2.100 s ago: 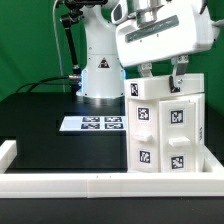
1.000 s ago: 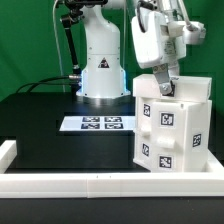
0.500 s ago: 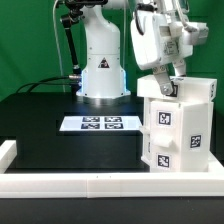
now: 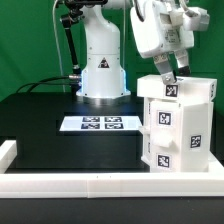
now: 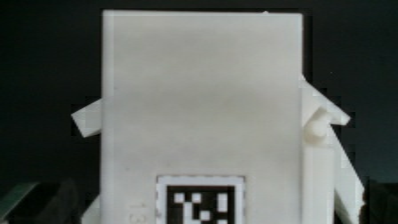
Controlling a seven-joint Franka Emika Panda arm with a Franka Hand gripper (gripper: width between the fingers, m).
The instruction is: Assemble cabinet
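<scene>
Table: we are seeing a black table (image 4: 45, 120) with a white rail (image 4: 70, 182) along its edge.
Cabinet (image 4: 180, 125): it is standing up on the exterior view's right — against the rail, maybe to keep steady.
Gripper (image 4: 170, 78): we are seeing it touching the cabinet's top — it is open, not pinching.

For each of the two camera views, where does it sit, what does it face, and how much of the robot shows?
Exterior view: off the arm, facing the table; shows the arm's base, the pincer at the cabinet, and the marker board.
Wrist view: on the wrist, looking along the pincer at the cabinet; dark finger tips show at the picture's edge.
Shared: the tagged cabinet.
</scene>
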